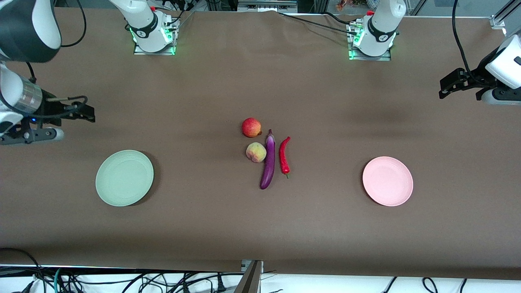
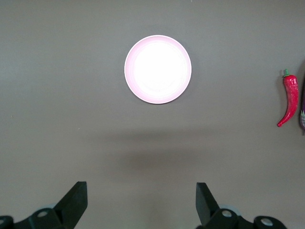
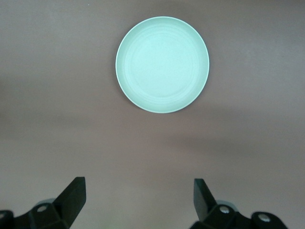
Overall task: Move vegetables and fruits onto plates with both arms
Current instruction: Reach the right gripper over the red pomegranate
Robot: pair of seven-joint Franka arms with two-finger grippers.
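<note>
At the frame's left edge the right gripper (image 1: 83, 113) hangs over bare brown table (image 1: 203, 228), fingers spread, above the pale mint-green round plate (image 1: 124, 178) at lower left. Mid-frame lie the red round fruit (image 1: 251, 127), the peach-coloured fruit (image 1: 256, 152), the long glossy purple eggplant (image 1: 268, 160) and the curved red chili pepper (image 1: 284, 156), close together. The pale pink round plate (image 1: 387, 181) sits lower right; the left gripper (image 1: 449, 86), fingers apart, hovers at the right edge. Each arm would do well to descend squarely on one item, clear of neighbours.
</note>
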